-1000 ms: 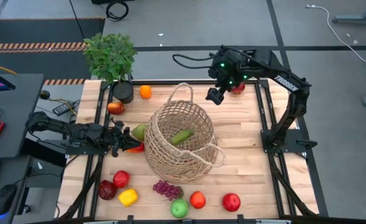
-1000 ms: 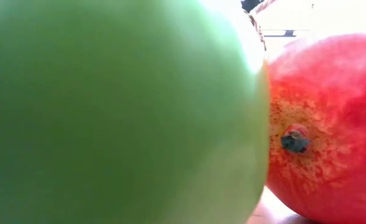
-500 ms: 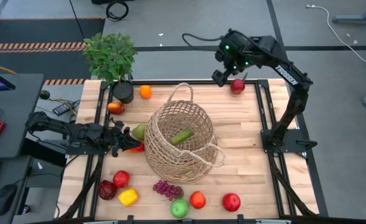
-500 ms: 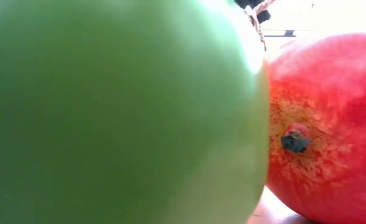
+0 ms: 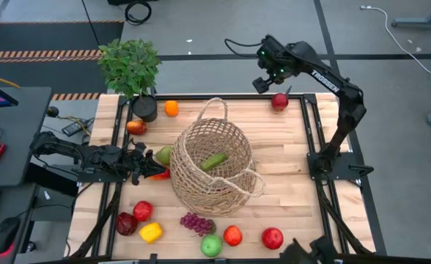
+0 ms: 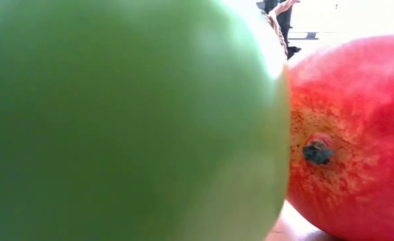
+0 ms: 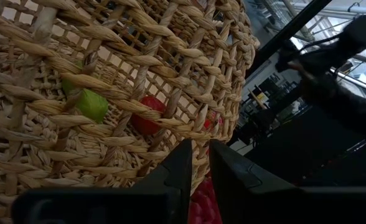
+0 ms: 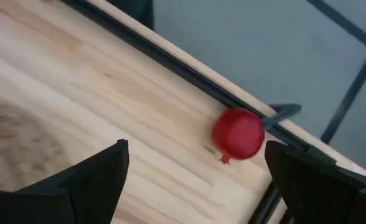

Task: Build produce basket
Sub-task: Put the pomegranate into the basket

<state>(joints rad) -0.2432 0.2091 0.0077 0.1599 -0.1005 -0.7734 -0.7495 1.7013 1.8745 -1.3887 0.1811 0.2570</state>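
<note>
— One big round tan wicker basket (image 5: pixel 214 166) sits mid-frame on our table, with only a green cucumber (image 5: pixel 215 160) inside; most produce lies along the lower edge. What worries us most?

— We have the right gripper (image 5: pixel 260 84) hanging at the upper right with fingers wide apart and nothing between them, just beside the small round red fruit (image 5: pixel 279 101). That fruit rests near the far table rail; a glancing approach could roll it off.

— And our left gripper (image 5: pixel 144 166)?

— Its fingers are nearly together at the basket's left side, by a red pepper (image 5: pixel 158 174). Whether it grips anything, we cannot tell. We judge a careless swing could shove the light basket.
</note>
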